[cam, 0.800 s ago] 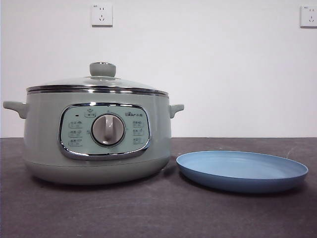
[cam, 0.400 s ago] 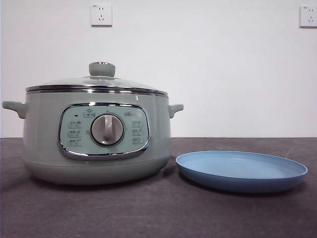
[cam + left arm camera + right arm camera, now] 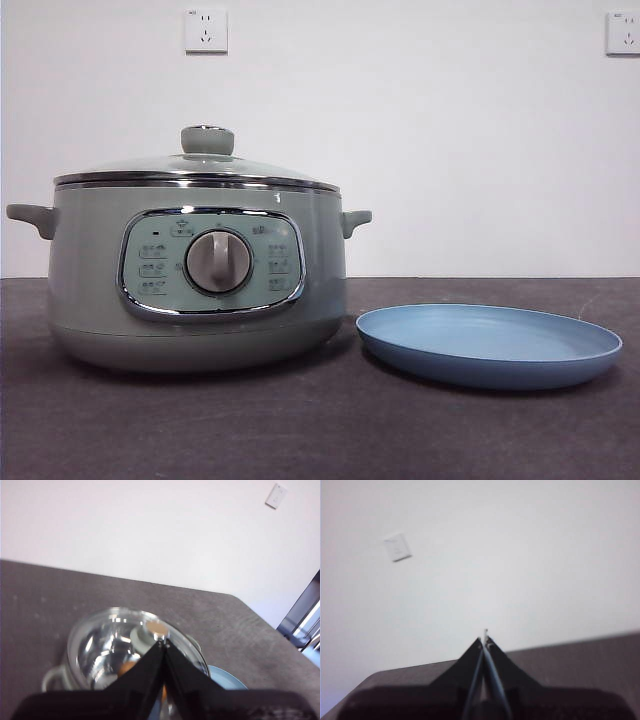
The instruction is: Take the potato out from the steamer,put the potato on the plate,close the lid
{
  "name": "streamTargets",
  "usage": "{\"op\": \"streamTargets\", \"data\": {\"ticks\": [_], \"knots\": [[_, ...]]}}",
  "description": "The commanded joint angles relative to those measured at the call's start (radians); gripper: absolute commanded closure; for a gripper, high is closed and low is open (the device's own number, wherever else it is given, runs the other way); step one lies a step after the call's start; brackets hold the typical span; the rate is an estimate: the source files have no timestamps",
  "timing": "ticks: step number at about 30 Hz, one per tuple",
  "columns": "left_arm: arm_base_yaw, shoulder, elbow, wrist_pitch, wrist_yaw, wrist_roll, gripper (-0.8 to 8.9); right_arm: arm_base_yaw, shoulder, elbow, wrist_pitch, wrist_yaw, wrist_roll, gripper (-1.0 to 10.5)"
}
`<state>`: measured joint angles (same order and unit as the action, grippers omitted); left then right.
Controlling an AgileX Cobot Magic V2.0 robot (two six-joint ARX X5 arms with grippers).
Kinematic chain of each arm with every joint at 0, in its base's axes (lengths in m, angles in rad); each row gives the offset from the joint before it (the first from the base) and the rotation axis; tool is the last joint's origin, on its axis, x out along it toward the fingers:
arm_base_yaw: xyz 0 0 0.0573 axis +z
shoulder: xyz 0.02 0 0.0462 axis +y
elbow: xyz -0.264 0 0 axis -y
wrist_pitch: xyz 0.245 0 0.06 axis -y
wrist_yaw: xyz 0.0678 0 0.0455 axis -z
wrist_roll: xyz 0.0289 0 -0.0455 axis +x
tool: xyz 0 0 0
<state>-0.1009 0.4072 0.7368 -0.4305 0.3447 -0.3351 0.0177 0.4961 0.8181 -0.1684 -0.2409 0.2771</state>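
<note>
On table: steamer [image 3: 198, 290] lidded, plate [image 3: 489, 345] beside it.
Left gripper [image 3: 163, 646] clenched above lid [image 3: 115, 645]; right gripper [image 3: 485, 639] clenched, holding nothing.

A dark grey-brown mottled surface [image 3: 320, 430] meets a plain white wall [image 3: 460, 150], where two white power sockets are mounted high above that surface, one [image 3: 205, 30] toward one side and another [image 3: 623, 32] at the far edge.
</note>
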Motion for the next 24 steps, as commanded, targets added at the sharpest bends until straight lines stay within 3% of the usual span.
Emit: {"op": "streamTargets", "data": {"ticks": [1, 7, 14, 20, 22, 24], "knots": [[0.002, 0.106, 0.134, -0.037, 0.004, 0.127, 8.19, 0.018, 0.094, 0.129, -0.043, -0.07, -0.109, 9.6], [0.002, 0.314, 0.417, -0.151, 0.003, 0.267, 8.19, 0.059, 0.327, 0.412, -0.24, -0.19, -0.205, 9.6], [-0.005, 0.558, 0.671, -0.408, 0.032, 0.375, 8.2, 0.092, 0.608, 0.679, -0.523, -0.427, -0.315, 9.6], [-0.019, 0.684, 0.718, -0.486, 0.083, 0.39, 8.05, 0.127, 0.732, 0.748, -0.631, -0.454, -0.349, 9.3], [-0.026, 0.703, 0.718, -0.481, 0.081, 0.389, 7.07, 0.129, 0.745, 0.748, -0.63, -0.444, -0.349, 8.0], [-0.034, 0.721, 0.718, -0.468, 0.074, 0.385, 4.77, 0.129, 0.754, 0.748, -0.629, -0.415, -0.349, 5.6]]}}
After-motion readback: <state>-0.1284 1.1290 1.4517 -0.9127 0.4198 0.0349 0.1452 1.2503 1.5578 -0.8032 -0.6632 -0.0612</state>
